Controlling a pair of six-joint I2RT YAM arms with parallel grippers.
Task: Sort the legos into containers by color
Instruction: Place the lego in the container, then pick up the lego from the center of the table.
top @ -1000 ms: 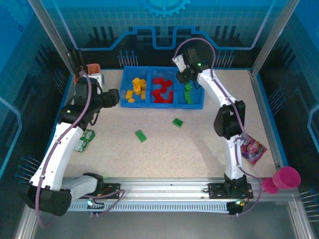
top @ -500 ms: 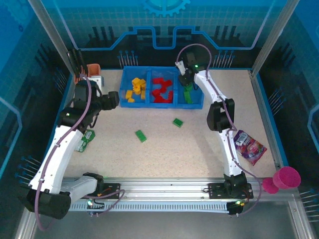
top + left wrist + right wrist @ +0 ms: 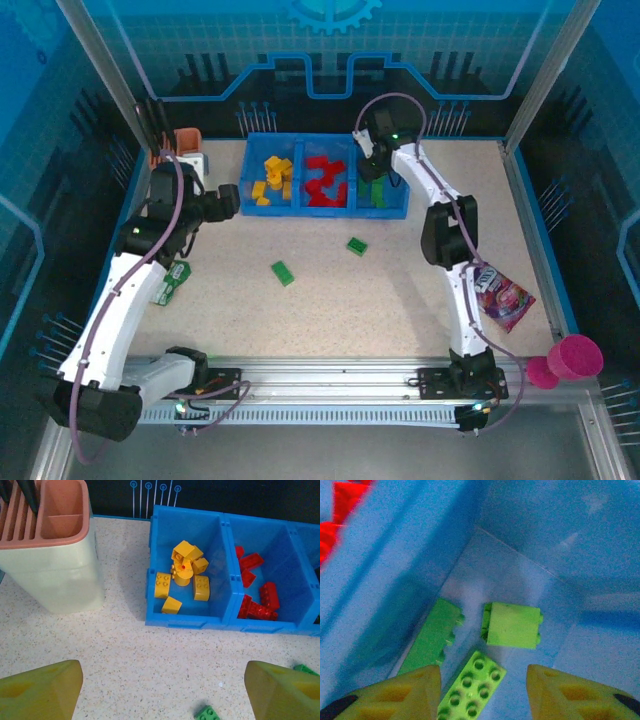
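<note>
right hand (image 3: 482, 672) sank into tray (image 3: 300, 211), parted, empty | left hand (image 3: 162, 667) wide, empty; fingertips (image 3: 45, 687) cropped

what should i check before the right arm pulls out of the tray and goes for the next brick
1. Jaws of the right gripper apart inside the right-hand compartment of the tray: ok.
2. The flat green brick free of its fingers: cannot tell; it lies between them, close to one.
3. The left gripper open and empty: ok.
4. Colours unmixed, yellow bricks left, red bricks middle, green right: ok.
5. The table cleared of bricks: not ok; two loose green bricks lie in front of the tray.
</note>
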